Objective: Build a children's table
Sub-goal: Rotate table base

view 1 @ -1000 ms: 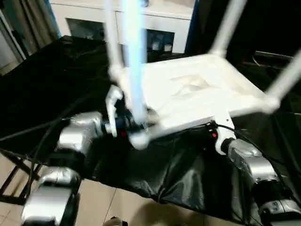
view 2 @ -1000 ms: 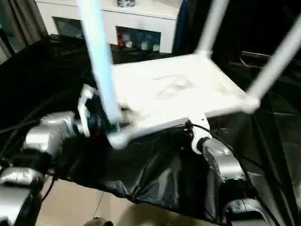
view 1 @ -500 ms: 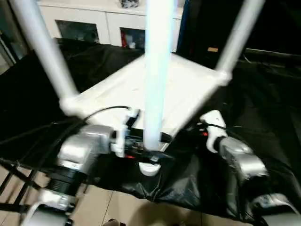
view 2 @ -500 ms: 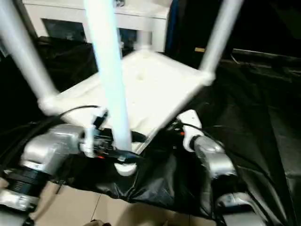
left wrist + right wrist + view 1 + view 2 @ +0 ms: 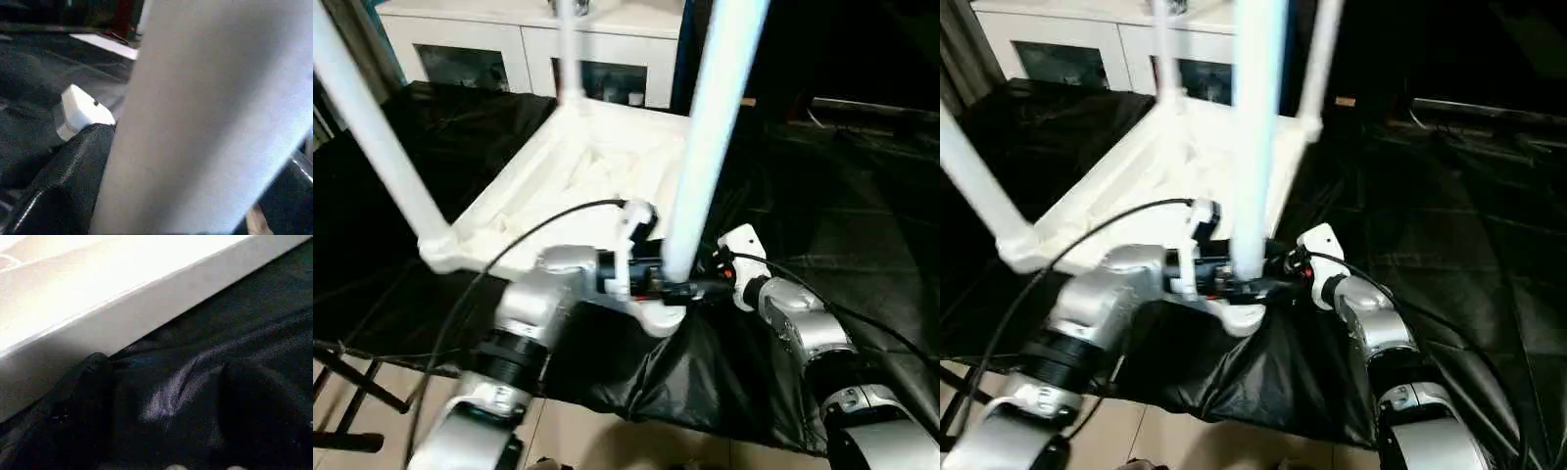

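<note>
My left gripper [image 5: 668, 286] stands spread wide around the near leg [image 5: 705, 147] of the children's table, just above its corner socket [image 5: 656, 315]. In the left wrist view the white tube sits between my black fingers [image 5: 73, 171], and I judge this a grip on it. Just beside it, across that same corner, my right gripper [image 5: 171, 431] is open with nothing in it, its fingers over black cloth just short of the tabletop's rim. Beyond both grippers the tabletop [image 5: 568, 166] lies upside down, ribbed underside showing. Three more legs rise from the other corners: one away to my left [image 5: 372, 137], one at the far corner [image 5: 570, 49] and one past my right gripper [image 5: 1320, 59]. All four look seated, so I reckon the building is nearly done, with only a check of the fit and turning the table upright left. Under it all spreads the black-covered work table [image 5: 862, 196], its cloth creased and hanging over the near edge. A white glass-door cabinet [image 5: 509, 49] stands behind, and pale floor tiles [image 5: 578, 431] show below.
</note>
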